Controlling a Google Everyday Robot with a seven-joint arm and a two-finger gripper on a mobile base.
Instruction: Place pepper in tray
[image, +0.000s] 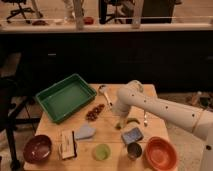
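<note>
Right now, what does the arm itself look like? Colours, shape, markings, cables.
The arm is off-white, built of smooth tubular segments with a rounded joint. Small dark dots run along the long segment, and a thin dark ring circles it near the right edge. No loose cables show. The pincer is at its tip, low over the table, beside the pepper.
</note>
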